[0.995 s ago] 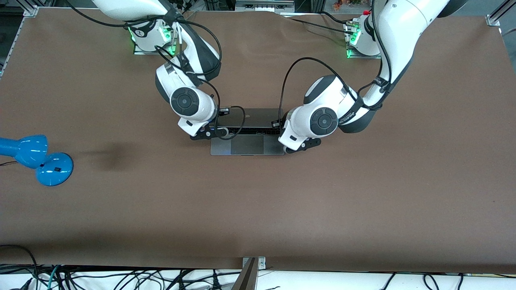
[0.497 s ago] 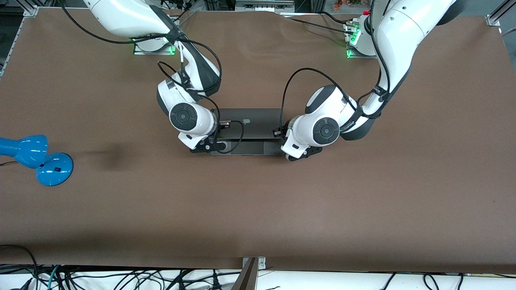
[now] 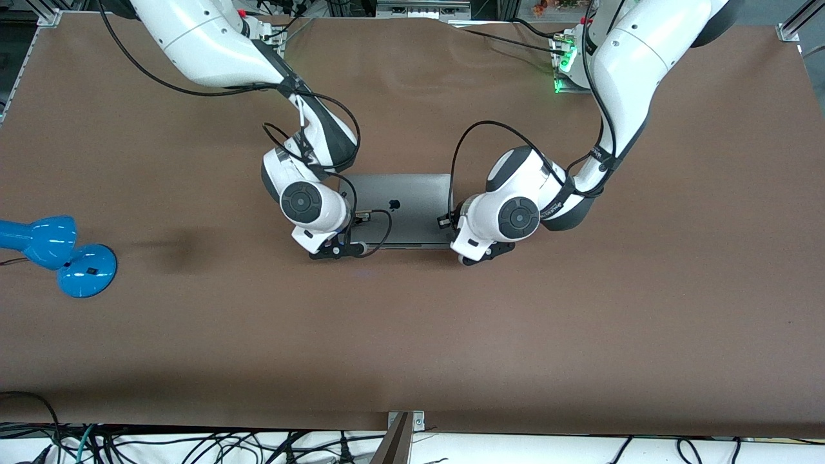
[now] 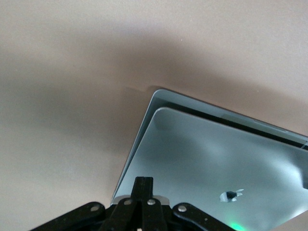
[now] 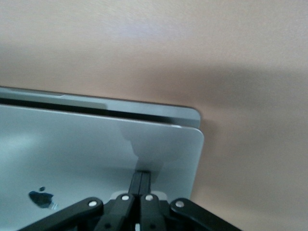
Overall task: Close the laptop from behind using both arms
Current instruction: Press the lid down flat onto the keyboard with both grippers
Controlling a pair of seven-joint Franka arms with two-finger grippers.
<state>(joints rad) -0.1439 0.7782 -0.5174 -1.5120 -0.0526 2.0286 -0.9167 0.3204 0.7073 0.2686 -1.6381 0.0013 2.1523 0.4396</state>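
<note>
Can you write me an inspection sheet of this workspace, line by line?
Surface: brown table, bare around the laptop.
Job's things: space-grey laptop mid-table, lid nearly down; wrist views show a thin gap above the base.
Clutter: blue desk lamp at the right arm's end of the table.
Grippers: left claw shut, fingertips on the lid near one front corner; right claw shut, on the lid near the other corner.
Cables: black cables looped along both arms; a tangle below the table's near edge.
Surroundings: arm bases with green lights; metal framing at the corners.
</note>
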